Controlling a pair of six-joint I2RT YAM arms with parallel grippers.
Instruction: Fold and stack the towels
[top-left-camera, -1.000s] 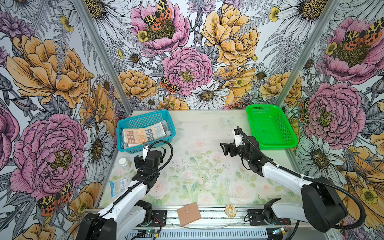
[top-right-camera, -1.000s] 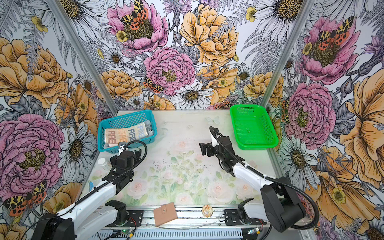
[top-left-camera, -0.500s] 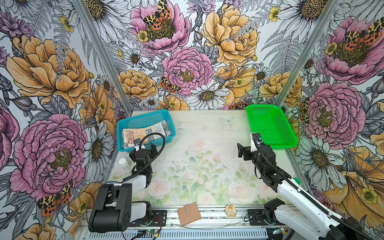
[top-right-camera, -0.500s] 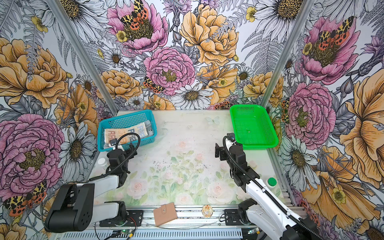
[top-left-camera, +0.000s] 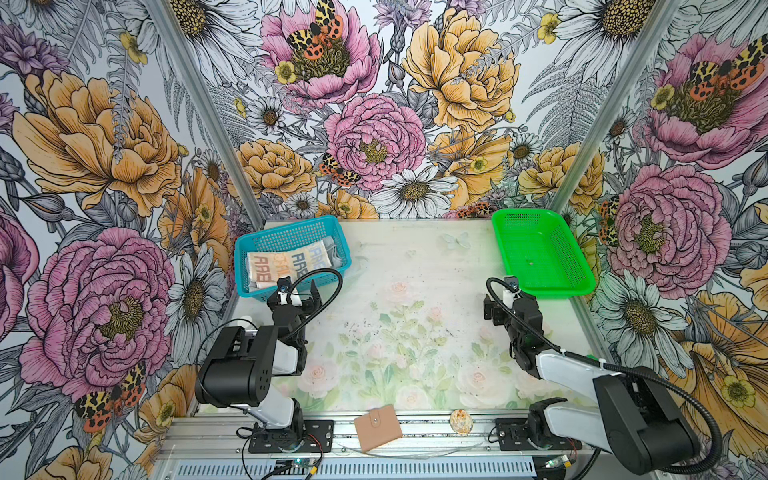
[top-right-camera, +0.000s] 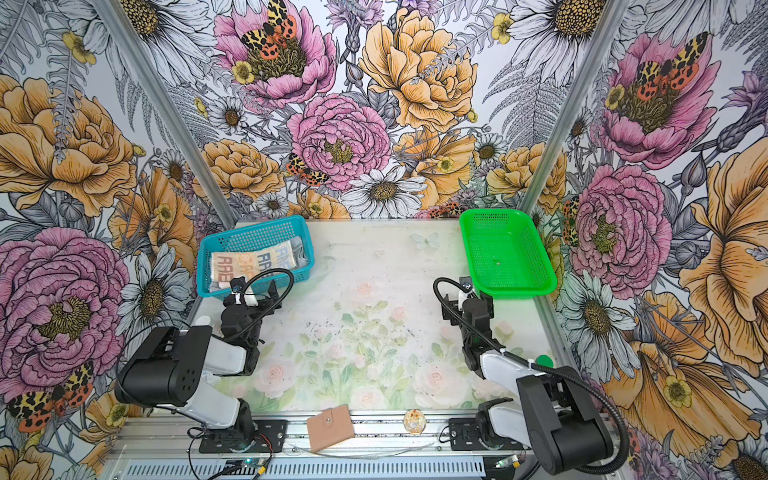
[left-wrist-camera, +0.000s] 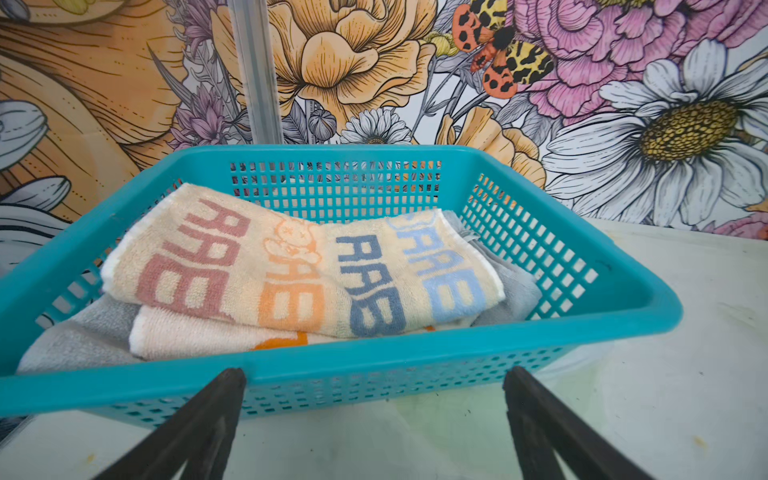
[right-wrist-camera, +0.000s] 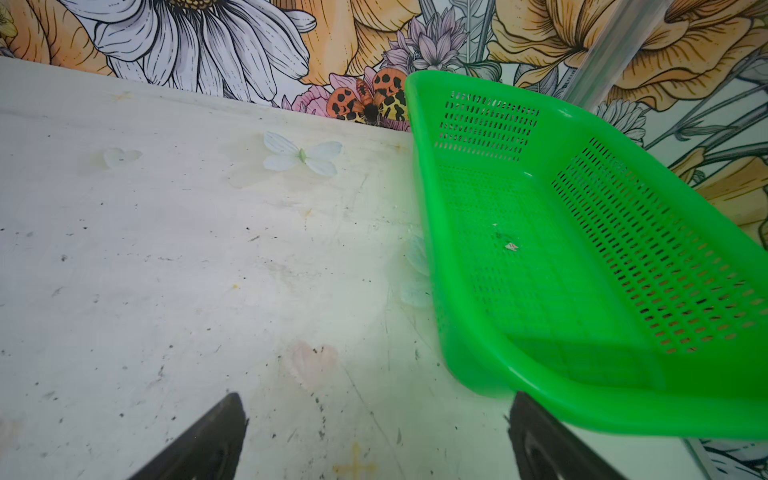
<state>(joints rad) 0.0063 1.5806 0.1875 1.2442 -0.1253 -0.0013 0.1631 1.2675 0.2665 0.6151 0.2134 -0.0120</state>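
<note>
Behind both hands, between the two arm bases, a tan wallet (top-left-camera: 377, 428) lies on the front rail of the worktop (top-left-camera: 415, 266).

The left hand (left-wrist-camera: 374, 374) points away from that rail with its jaws spread as wide as they go and nothing between them. Its fingertips (left-wrist-camera: 232, 378) sit just short of the near wall of the blue basket (left-wrist-camera: 415, 353); whether they touch it I cannot tell.

All three towels lie inside that basket, straight ahead of the left hand. Nearest the hand is the folded edge of the orange-and-cream towel (left-wrist-camera: 199, 336). The lettered towel (left-wrist-camera: 299, 266) lies folded on top of it. Its long axis runs crosswise to the way the hand points, along the basket's long side, and its bands of letters follow one another along that axis. The grey towel (left-wrist-camera: 79, 336) is at the bottom and shows past both ends of the lettered one. In both top views the stack fills the basket floor (top-left-camera: 291, 262) (top-right-camera: 257, 262).

The right hand (right-wrist-camera: 377, 399) is likewise fully open and empty, over bare worktop. The green basket (right-wrist-camera: 419, 166) sits just ahead of it and off to its right side. The basket's near corner is close beside one finger (right-wrist-camera: 536, 436), and its long axis runs on away from the hand toward the back wall.
</note>
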